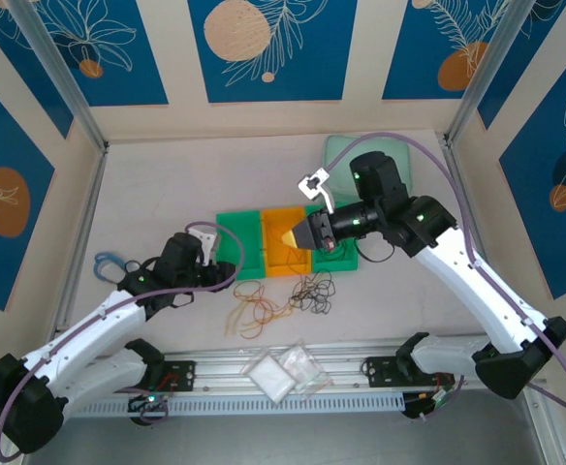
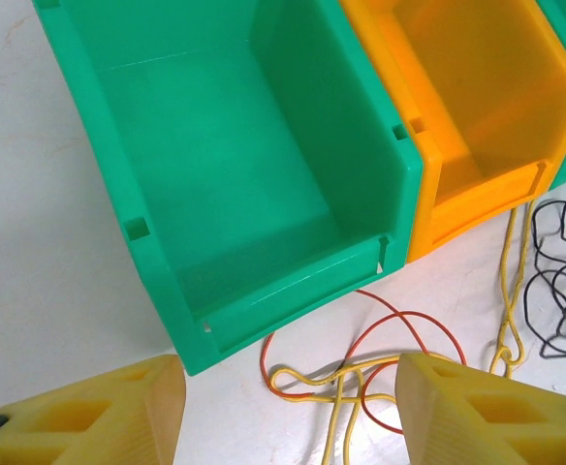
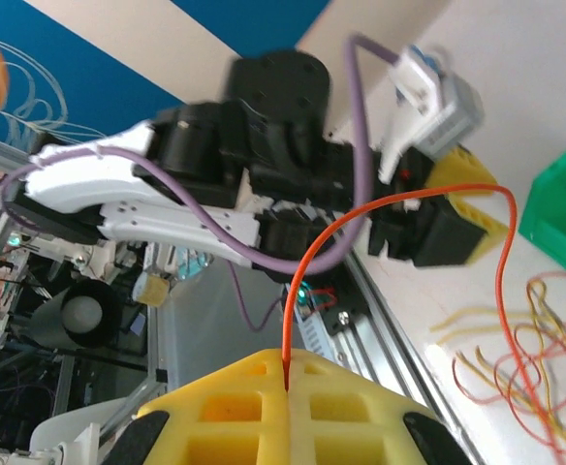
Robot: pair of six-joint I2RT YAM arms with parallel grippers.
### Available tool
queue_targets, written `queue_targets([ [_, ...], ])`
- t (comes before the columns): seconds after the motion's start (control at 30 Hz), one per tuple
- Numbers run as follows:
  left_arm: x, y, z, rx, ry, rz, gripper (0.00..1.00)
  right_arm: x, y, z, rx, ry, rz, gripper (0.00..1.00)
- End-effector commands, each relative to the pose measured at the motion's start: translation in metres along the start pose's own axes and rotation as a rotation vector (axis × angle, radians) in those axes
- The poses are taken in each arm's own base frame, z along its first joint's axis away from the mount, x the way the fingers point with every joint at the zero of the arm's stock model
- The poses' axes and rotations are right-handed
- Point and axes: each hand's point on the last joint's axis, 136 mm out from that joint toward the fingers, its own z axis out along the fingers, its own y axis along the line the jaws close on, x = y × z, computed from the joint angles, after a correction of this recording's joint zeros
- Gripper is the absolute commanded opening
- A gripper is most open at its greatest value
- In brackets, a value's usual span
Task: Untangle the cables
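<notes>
Green bin and orange bin are glossy plastic, table matt, cables smooth-coated.

**Middle crowded, back open**

Bare surface lies free behind and left of the green bin and orange bin, which touch mid-surface — the right tool hangs over the orange one. Loose cables sprawl just in front, plastic bags nearer still.

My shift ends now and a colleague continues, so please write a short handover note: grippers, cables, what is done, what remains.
Left gripper: open, low over yellow and orange strands before the green bin, gripping nothing.
Right gripper: shut on an orange cable that runs down into the pile.
Black cables: tangled on the table beside it.
Done: one cable sorted into the right-hand green bin; left green bin and orange bin look empty.
Left: separate nearly everything.
</notes>
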Motion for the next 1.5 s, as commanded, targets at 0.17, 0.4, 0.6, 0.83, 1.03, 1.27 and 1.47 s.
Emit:
queue_targets([
  [0.17,-0.009,-0.002,0.001,0.015,-0.026,0.002,0.59,-0.032,0.041,-0.037,-0.030,-0.122,-0.144,0.00],
  [0.4,-0.031,-0.051,-0.008,0.265,-0.112,0.053,0.60,-0.041,0.036,-0.045,0.012,-0.161,-0.141,0.00],
  [0.6,-0.044,-0.062,-0.016,0.298,-0.147,0.088,0.59,-0.049,0.042,-0.055,0.013,-0.193,-0.155,0.00],
  [0.83,-0.043,-0.064,-0.014,0.309,-0.146,0.090,0.58,-0.072,0.063,-0.078,-0.029,-0.277,-0.209,0.00],
  [1.03,-0.042,-0.054,-0.015,0.251,-0.151,0.087,0.58,-0.097,0.076,-0.102,-0.075,-0.369,-0.239,0.00],
  [1.27,-0.037,-0.047,-0.014,0.216,-0.132,0.088,0.59,-0.122,0.071,-0.119,-0.108,-0.419,-0.236,0.00],
  [1.47,-0.035,-0.042,-0.013,0.188,-0.120,0.092,0.61,-0.139,0.054,-0.115,-0.126,-0.428,-0.208,0.00],
])
